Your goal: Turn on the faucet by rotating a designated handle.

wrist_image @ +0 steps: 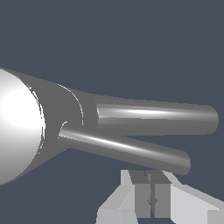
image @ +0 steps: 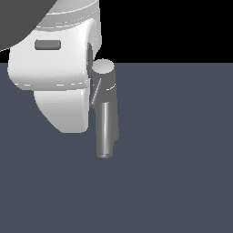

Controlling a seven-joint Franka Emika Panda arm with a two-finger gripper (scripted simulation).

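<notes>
The grey faucet (image: pixel 105 86) stands on the dark floor, with a round flat cap (image: pixel 103 66) and a thick tubular spout (image: pixel 105 132) pointing toward the camera. The thin handle (image: pixel 95 94) slants from the body toward the exterior view's left. The big white robot hand (image: pixel 59 86) sits right beside it on that side, and its fingertips are hidden there. In the wrist view the cap (wrist_image: pixel 17 122), spout (wrist_image: pixel 157 116) and slimmer handle (wrist_image: pixel 127 151) fill the frame. My gripper (wrist_image: pixel 151 199) is shut with nothing between its fingers, close beside the handle's free end.
The flat dark blue-grey floor (image: pixel 182 182) spreads around the faucet. A black background lies beyond its far edge.
</notes>
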